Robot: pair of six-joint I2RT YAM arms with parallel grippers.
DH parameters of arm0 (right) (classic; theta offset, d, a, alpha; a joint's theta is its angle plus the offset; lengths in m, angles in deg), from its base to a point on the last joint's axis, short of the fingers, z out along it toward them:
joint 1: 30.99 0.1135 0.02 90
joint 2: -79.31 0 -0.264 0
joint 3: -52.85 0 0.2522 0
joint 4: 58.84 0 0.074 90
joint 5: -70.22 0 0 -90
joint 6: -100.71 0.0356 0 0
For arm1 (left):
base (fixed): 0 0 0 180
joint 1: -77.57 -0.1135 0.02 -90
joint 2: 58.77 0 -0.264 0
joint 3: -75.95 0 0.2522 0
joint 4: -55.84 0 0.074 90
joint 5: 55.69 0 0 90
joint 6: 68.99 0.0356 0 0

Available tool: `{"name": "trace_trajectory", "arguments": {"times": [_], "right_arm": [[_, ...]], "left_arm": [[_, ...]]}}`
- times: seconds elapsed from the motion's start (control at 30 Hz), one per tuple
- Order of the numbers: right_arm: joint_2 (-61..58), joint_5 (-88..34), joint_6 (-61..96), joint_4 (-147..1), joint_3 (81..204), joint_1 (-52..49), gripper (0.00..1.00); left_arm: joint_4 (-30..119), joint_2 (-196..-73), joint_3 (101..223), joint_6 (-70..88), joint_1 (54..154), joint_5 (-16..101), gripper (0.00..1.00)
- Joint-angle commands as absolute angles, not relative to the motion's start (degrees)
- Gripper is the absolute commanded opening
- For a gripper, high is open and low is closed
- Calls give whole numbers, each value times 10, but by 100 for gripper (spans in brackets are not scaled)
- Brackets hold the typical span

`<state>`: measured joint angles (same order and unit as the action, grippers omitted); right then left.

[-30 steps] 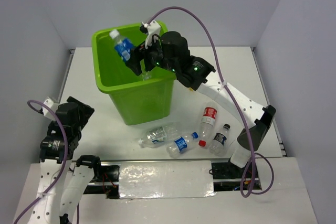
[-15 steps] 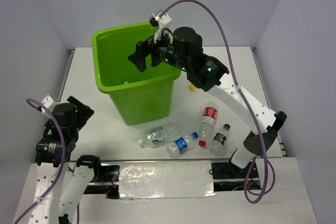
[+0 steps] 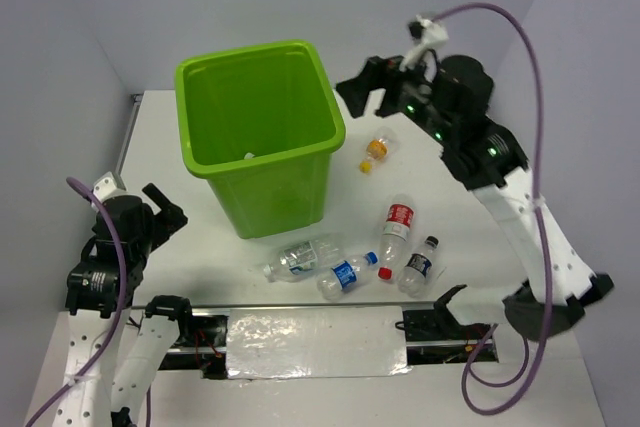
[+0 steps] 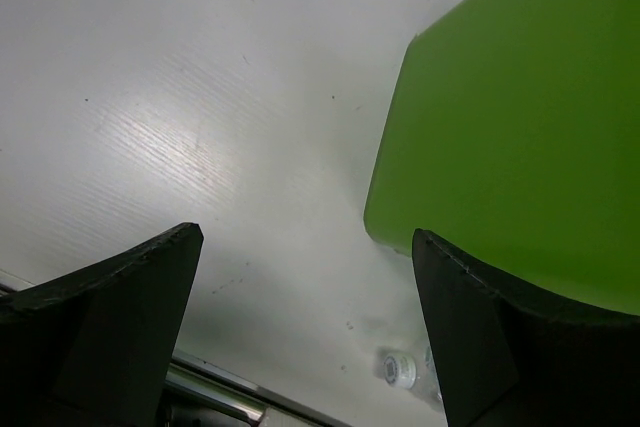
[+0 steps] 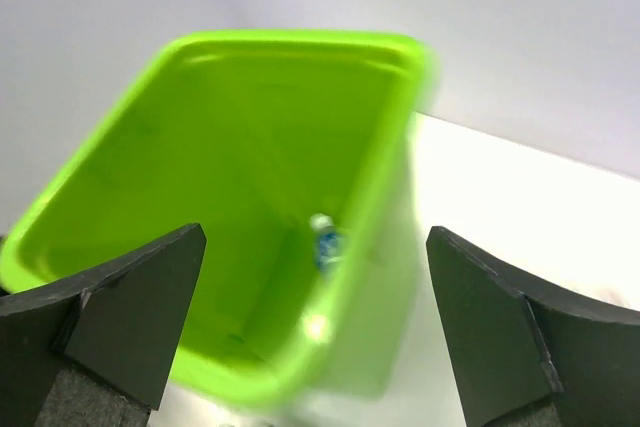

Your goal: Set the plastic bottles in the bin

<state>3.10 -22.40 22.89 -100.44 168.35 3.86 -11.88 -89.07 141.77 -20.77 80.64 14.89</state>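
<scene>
Task status: partly complete. One bottle (image 5: 326, 243) lies at the bottom of the bin (image 3: 262, 197). Five are outstanding on the counter (image 3: 215, 237): an orange-capped bottle (image 3: 375, 149) at 3 o'clock from the bin, and four bottles (image 3: 345, 273) grouped at 5 o'clock. The right gripper (image 3: 364, 88), at 2 o'clock, is spread wide and empty. The left gripper (image 3: 168, 209), at 8 o'clock, likewise holds nothing.

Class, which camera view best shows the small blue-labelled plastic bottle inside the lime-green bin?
Right wrist view: it looks into the lime-green plastic bin, with the blue-labelled bottle inside. Top external shows only a pale speck; left wrist shows just the bin's outer wall.
</scene>
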Motion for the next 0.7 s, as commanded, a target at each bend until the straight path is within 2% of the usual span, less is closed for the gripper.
{"name": "trace_trajectory", "arguments": {"times": [0.0,0.17,0.3,0.57,0.67], "right_arm": [[136,-166,284,-1009,1594,8,100],[237,-14,400,-1085,1415,-51,100],[276,-27,451,-1131,1292,-89,100],[190,-109,460,-1118,1184,-95,100],[149,-84,468,-1112,1166,-96,100]], "left_arm": [[-102,-896,1411,-195,804,177,99],[-75,-878,1374,-241,804,188,99],[-42,-860,1340,-267,804,193,99],[65,-936,1284,-277,804,210,99],[89,-981,1288,-279,803,209,99]]}}
